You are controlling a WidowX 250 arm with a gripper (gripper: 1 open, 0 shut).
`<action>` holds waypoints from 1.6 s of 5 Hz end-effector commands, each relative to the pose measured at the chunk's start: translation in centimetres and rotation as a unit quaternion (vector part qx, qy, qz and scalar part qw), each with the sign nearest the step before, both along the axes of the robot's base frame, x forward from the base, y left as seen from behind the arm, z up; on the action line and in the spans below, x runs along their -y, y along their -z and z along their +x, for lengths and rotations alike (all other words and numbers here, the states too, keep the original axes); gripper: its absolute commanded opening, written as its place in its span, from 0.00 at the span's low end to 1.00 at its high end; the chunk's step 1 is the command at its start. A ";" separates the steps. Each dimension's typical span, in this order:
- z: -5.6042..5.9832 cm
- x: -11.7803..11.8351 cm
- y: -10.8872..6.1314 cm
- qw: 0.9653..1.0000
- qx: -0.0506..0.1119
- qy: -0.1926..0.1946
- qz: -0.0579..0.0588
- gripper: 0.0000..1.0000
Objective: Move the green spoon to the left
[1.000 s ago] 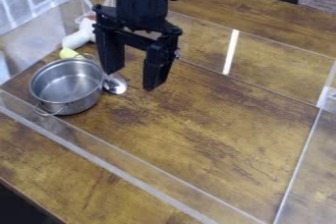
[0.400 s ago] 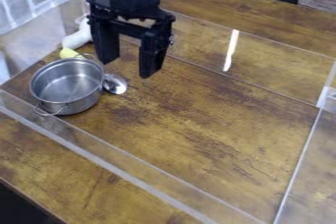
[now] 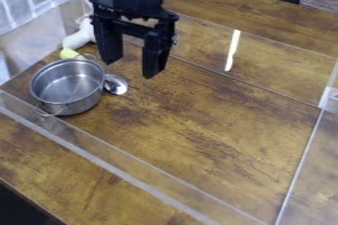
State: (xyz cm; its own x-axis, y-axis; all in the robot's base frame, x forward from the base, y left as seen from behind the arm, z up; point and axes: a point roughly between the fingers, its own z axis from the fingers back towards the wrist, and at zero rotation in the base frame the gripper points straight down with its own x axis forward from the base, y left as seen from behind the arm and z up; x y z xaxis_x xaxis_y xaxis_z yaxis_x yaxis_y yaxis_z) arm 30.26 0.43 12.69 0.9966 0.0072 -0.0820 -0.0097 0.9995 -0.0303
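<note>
**Gripper parked wide open clear of the spoon, nothing held**

When I checked the camera view, the gripper [image 3: 133, 59] pointed straight down with its two black fingers [image 3: 154, 59] spread as wide as I had seen them, and nothing was held between them. Compared with a second earlier, the arm had shifted slightly toward the upper left of the picture and then settled; across the last two looks it barely moved at all.

The green spoon [image 3: 95, 68] lay just beside the steel pot [image 3: 69, 84], its shiny bowl end resting on the wooden table [image 3: 224, 130] near the pot's rim, its yellow-green end poking out behind the pot toward the wall. Most of the handle was hidden by the pot, so I could not tell how straight it lay. The spoon itself looked unmoved.

I did not read that small shift as alignment: the jaws hung up and to the right of the spoon, not astride the handle. The task looked finished. My judgement was that no further descent or close was needed.
</note>
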 end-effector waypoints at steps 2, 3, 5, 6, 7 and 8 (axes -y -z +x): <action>0.4 -0.5 -1.2 1.000 0.017 -0.005 0.000 1.00; 0.2 -0.4 -1.2 1.000 0.016 -0.004 0.000 1.00; -0.5 -0.1 -1.8 1.000 0.019 0.001 0.001 1.00; -0.7 -0.1 -2.1 1.000 0.021 0.002 0.001 1.00; -0.9 0.1 -2.4 1.000 0.022 0.006 0.001 1.00; -0.9 0.3 -2.6 1.000 0.024 0.010 0.001 1.00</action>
